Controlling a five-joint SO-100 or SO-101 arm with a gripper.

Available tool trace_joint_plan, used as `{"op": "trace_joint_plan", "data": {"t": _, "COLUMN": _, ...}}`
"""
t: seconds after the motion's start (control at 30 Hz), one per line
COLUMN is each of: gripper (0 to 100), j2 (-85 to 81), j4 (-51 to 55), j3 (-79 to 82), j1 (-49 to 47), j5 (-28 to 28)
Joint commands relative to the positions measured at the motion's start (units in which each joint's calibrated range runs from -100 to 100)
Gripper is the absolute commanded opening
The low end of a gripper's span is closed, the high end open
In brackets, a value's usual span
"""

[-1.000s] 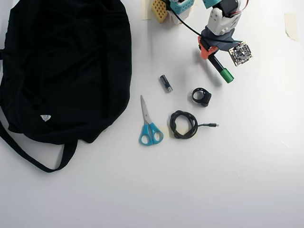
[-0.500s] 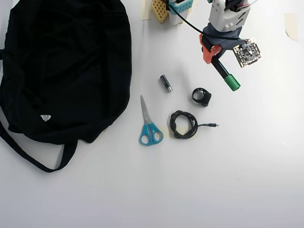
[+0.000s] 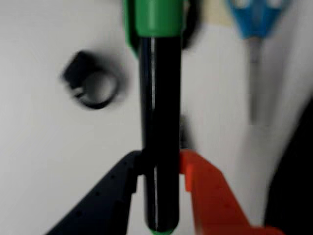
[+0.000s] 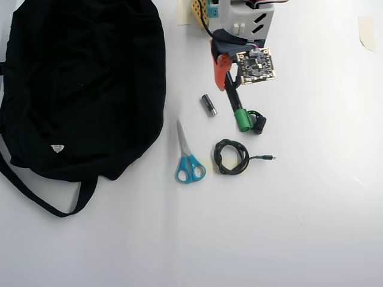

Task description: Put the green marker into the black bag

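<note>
Between the two fingers of my gripper (image 3: pixel 159 169), seen from the wrist, the green marker (image 3: pixel 159 122) stands pinched by its black barrel, the dark finger (image 3: pixel 105 200) pressing one side and the orange finger (image 3: pixel 210 196) the other, green cap at the top of that picture. From overhead I see the same grip (image 4: pixel 226 76): the marker (image 4: pixel 236 106) points down the picture from the arm, its cap just beside a small black clip (image 4: pixel 257 122), and I cannot tell whether the cap rests on the white table (image 4: pixel 311 209) or hangs above it.

Only the overhead view gives me the whole layout. The black bag (image 4: pixel 84 84) fills the upper left, well apart from the marker, its strap looping off below and a small white label (image 4: pixel 57 148) near its lower edge; any writing on it is too small for me to read. Between bag and marker lie a short grey battery (image 4: pixel 208 104) and blue-handled scissors (image 4: pixel 188 156); a coiled black cable (image 4: pixel 231 157) sits below the cap.

The wrist view, blurred, shows me only the clip (image 3: pixel 90 85), the scissors (image 3: pixel 254 29), parts of the cable and battery behind the marker, and a dark edge of the bag (image 3: pixel 296 186) at right.
</note>
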Motion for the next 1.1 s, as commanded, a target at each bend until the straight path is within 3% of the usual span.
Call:
{"op": "trace_joint_plan", "data": {"t": 0.0, "gripper": 2, "j2": -1.61, "j4": 0.45, "j3": -5.08, "j1": 4.28, "j5": 0.04}}
{"op": "trace_joint_plan", "data": {"t": 0.5, "gripper": 2, "j2": -1.53, "j4": 1.14, "j3": -10.47, "j1": 20.51, "j5": -7.72}}
{"op": "trace_joint_plan", "data": {"t": 0.77, "gripper": 2, "j2": -0.37, "j4": 0.54, "j3": -10.56, "j1": 37.49, "j5": -7.93}}
{"op": "trace_joint_plan", "data": {"t": 0.9, "gripper": 2, "j2": 1.38, "j4": -7.13, "j3": -9.75, "j1": 47.14, "j5": -7.98}}
{"op": "trace_joint_plan", "data": {"t": 1.07, "gripper": 2, "j2": 19.47, "j4": -17.89, "j3": -10.83, "j1": 54.32, "j5": -7.98}}
